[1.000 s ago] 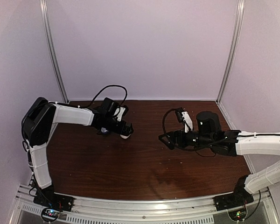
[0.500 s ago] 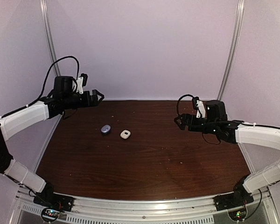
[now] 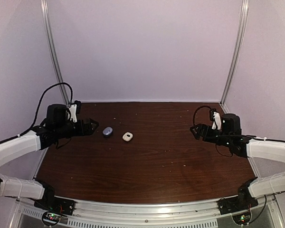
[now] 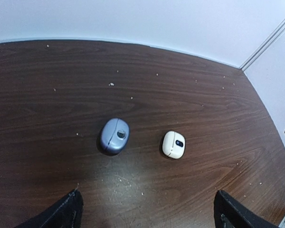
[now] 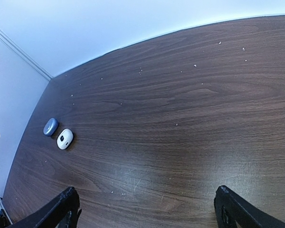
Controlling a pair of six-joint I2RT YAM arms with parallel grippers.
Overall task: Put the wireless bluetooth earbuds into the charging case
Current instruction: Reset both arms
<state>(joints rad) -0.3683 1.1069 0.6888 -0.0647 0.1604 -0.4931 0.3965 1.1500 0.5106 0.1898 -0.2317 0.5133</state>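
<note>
Risk check: left gripper (image 3: 91, 127) and right gripper (image 3: 194, 132) are both spread wide, nothing held. Purple case (image 4: 115, 136) and white case (image 4: 174, 144) lie flat on the table (image 3: 156, 161), lids shut, near each other, close to the left gripper and well apart from the right. Earbuds not visible anywhere; probably inside, can't confirm. Failure modes: rounded shells skid under a one-sided pinch; a finger closing on one case knocks its neighbour.

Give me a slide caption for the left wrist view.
Open left gripper above a dark wood table, facing a bluish-purple case and a white case lying side by side.
</note>
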